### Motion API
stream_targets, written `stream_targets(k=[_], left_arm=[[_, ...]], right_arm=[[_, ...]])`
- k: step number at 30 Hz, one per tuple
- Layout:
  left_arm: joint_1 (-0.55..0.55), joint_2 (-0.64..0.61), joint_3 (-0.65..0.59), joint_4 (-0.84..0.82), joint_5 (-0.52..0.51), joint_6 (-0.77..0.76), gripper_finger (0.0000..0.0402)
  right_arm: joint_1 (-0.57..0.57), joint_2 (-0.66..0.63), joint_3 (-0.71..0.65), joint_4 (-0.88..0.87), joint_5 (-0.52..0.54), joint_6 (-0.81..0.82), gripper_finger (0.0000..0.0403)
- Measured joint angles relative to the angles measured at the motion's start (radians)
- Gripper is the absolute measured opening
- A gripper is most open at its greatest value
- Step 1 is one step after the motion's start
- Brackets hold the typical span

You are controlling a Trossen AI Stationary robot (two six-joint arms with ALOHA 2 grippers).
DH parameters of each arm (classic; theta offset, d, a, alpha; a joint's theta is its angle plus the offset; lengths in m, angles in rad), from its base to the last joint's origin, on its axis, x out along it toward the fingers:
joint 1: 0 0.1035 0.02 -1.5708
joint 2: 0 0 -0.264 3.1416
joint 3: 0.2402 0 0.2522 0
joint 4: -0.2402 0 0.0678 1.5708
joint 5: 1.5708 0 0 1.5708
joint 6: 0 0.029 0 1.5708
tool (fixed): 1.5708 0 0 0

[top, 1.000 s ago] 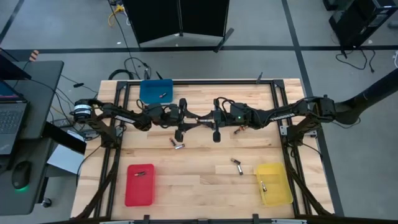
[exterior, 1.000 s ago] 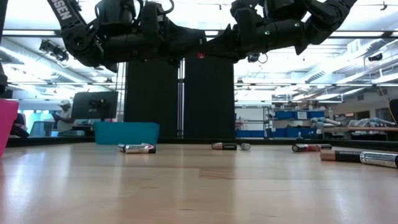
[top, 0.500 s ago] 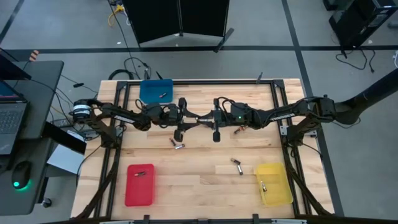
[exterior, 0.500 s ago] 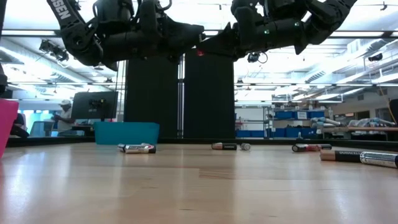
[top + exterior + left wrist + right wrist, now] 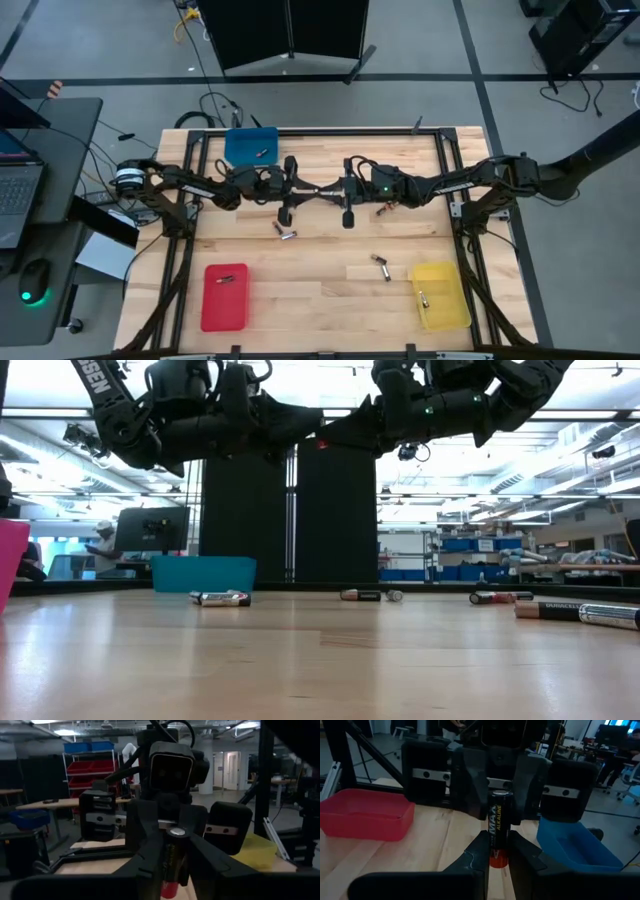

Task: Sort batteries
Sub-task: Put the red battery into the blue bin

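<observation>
table (image 5: 320,290) | wrist views only: battery (image 5: 497,827) gripped by both claws

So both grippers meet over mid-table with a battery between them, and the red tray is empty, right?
No: the red tray is not empty; the high view shows one cell in it. The left gripper and right gripper do meet mid-table around a battery.
</observation>
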Motion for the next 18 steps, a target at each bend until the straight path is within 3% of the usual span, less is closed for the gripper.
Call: stream_targets(k=[4, 13, 18], left_arm=[[0.000, 0.000, 0.000, 0.001, 0.018, 0.019, 0.0050], [0.000, 0.000, 0.000, 0.001, 0.018, 0.026, 0.0050], [0.003, -0.004, 0.000, 0.002, 0.017, 0.019, 0.0050]], right_arm=[[0.001, 0.000, 0.000, 0.000, -0.001, 0.003, 0.0057], [0.001, 0.000, 0.000, 0.000, 0.000, 0.004, 0.0058], [0.000, 0.000, 0.000, 0.004, 0.009, 0.030, 0.0119]])
